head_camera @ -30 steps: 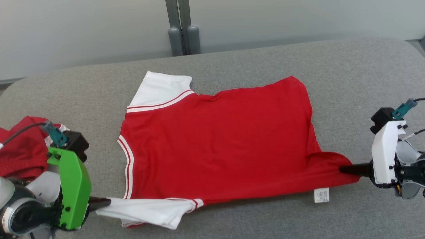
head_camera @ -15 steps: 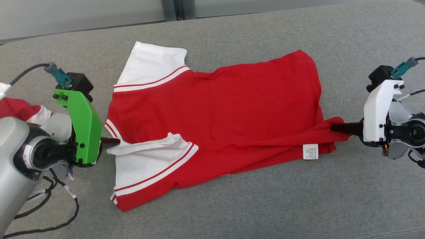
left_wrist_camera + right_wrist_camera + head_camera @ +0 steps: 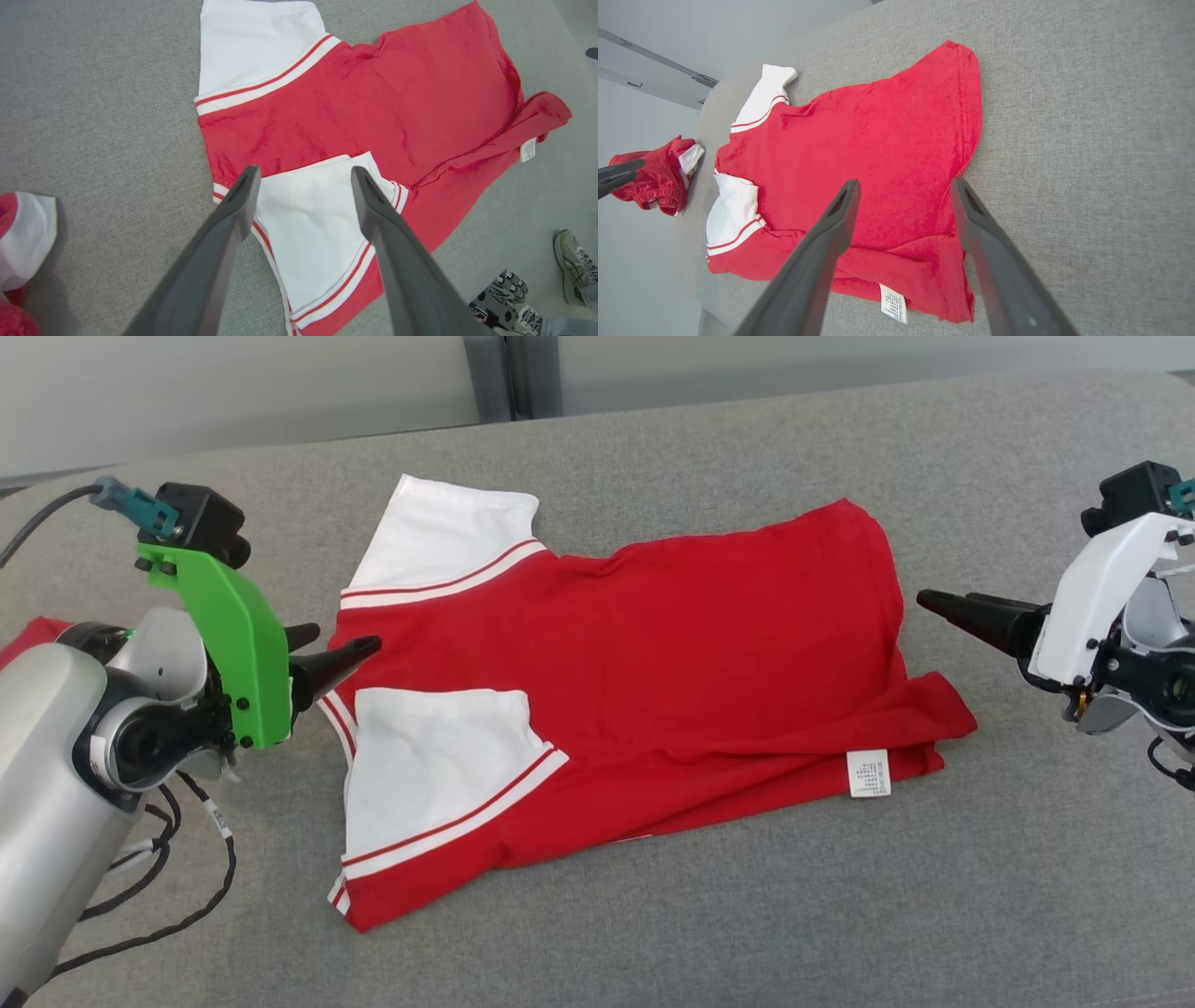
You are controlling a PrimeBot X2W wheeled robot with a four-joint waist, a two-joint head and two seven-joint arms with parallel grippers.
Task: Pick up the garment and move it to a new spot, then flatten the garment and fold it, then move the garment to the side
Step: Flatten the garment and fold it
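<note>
I have the garment (image 3: 653, 653), a red shirt with white sleeves, lying mid-table (image 3: 597, 915) with its near edge doubled over. The folded sleeve (image 3: 439, 756) sits at 8 o'clock on the red body, and the label (image 3: 868, 773) is at 4 o'clock. My left end effector (image 3: 347, 637) hovers at the shirt's 9 o'clock edge, and my right end effector (image 3: 945, 599) is just off 3 o'clock. Both are spread wide and hold nothing. I judge the cloth light, limp and prone to drag on the grey table cover (no stiffness to lean on). I would pinch through both layers at the fold's two ends, at the neck edge and the hem corner.
</note>
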